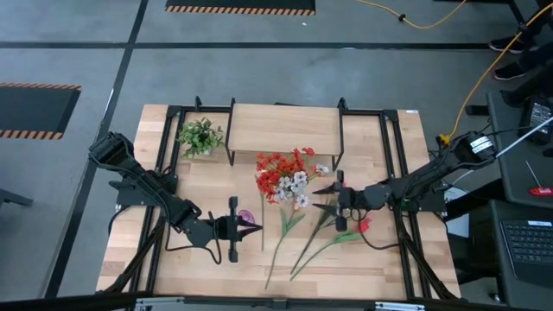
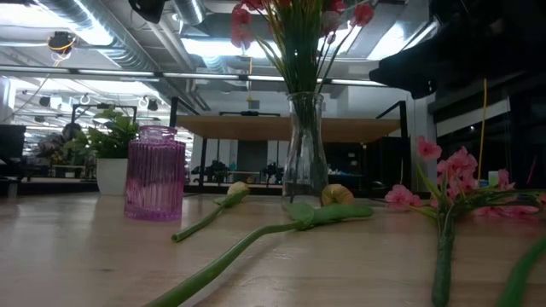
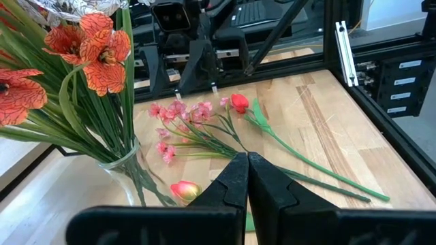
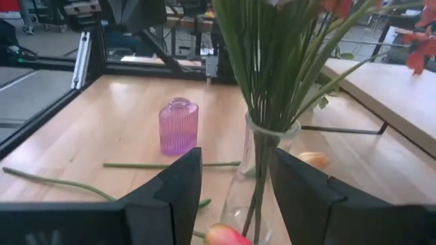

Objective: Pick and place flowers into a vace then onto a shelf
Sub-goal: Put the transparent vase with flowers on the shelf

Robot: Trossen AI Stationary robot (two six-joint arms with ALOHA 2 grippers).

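Clear glass vase stands upright on the surface just ahead of the right gripper, jaws spread, lined up either side of it. Flowers fill it; the shelf lies beyond. Left gripper, pressed together, waits farther off.

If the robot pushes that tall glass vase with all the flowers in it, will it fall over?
Probably easily. The glass vase is tall and narrow, and its red flowers spread wide above it, so it looks top-heavy. The smooth glass may also be slippery for the open right gripper beside it.
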